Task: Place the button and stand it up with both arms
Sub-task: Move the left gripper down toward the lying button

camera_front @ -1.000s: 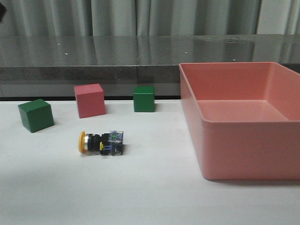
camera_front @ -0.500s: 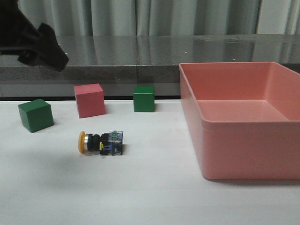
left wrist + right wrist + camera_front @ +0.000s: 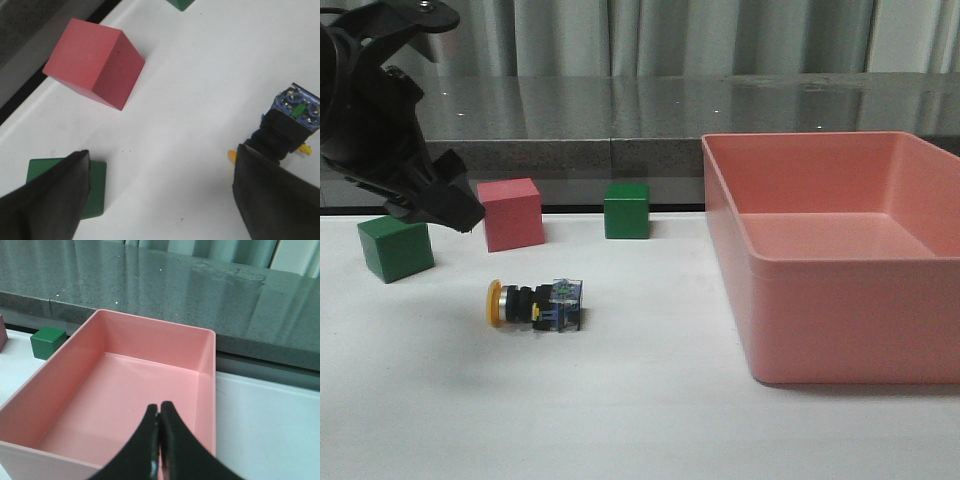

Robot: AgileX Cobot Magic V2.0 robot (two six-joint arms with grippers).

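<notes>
Counted across the white counter (image 3: pixel 640 420): two green cubes, one pink cube, one push-button switch, one large pink plastic bin, two black arms.

Far left: black left gripper (image 3: pixel 160 200), jaws spread wide, hanging above the counter. Beneath it, first green cube (image 3: pixel 396 246), partly hidden behind one of its fingers (image 3: pixel 45 205) in the left wrist view. Next, pink cube (image 3: pixel 511 214), then small push-button switch with yellow cap, black body and blue-and-clear base (image 3: pixel 535 303), lying on its side nearer the front, cap pointing left, apart from every cube. Behind it to the right, second green cube (image 3: pixel 627 210). Farther right, open rectangular pink bin (image 3: pixel 840 330). Above the bin, black right gripper (image 3: pixel 159 440), jaws pressed together, holding nothing.
</notes>
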